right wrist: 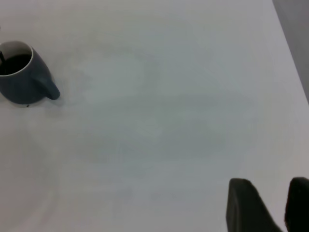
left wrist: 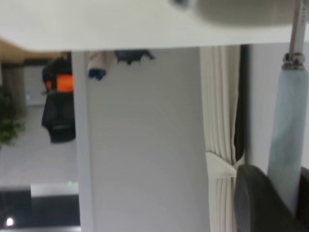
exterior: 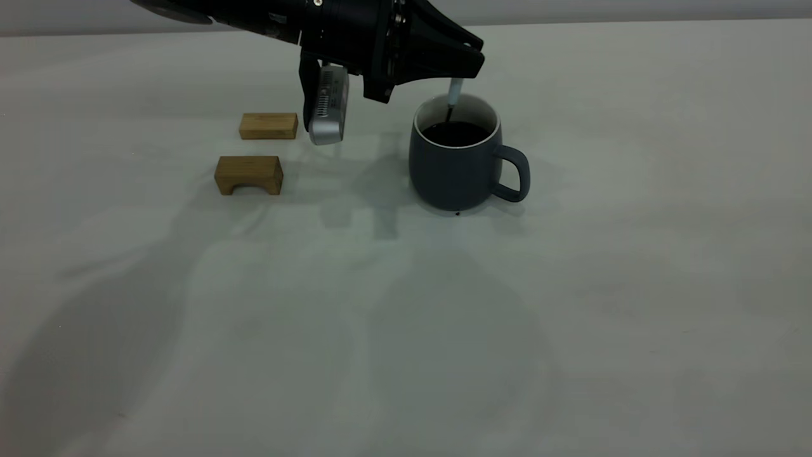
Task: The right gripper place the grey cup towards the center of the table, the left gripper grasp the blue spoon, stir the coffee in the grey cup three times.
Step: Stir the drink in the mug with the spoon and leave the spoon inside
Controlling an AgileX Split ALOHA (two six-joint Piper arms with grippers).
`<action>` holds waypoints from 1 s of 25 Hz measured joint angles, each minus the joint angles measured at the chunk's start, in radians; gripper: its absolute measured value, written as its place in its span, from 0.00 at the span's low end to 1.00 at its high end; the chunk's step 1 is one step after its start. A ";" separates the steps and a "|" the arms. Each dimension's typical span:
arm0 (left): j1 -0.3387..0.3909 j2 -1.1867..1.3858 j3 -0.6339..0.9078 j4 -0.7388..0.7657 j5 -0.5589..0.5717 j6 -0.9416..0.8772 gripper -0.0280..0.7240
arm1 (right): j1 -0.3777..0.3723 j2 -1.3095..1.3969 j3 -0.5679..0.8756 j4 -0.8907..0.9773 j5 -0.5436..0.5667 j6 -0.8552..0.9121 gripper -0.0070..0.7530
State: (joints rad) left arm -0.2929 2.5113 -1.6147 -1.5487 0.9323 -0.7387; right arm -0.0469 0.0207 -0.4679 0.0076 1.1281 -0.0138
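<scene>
Blue spoon — pinched in left gripper fingers — dips into coffee.

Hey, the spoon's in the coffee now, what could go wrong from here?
The coffee sits well below the rim of the grey cup, but a wide stir may still slosh it onto the table. The left gripper holds the blue spoon near the cup's far rim; pushing against the wall might shift or tip the cup. The right gripper is parked away and can't steady it.
</scene>
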 joint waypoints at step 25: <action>-0.022 0.000 0.000 0.050 -0.018 -0.008 0.25 | 0.000 0.000 0.000 0.000 0.000 0.000 0.32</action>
State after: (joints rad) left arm -0.3153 2.5113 -1.6147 -1.4982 0.9146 -0.7465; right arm -0.0469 0.0207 -0.4679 0.0075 1.1281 -0.0138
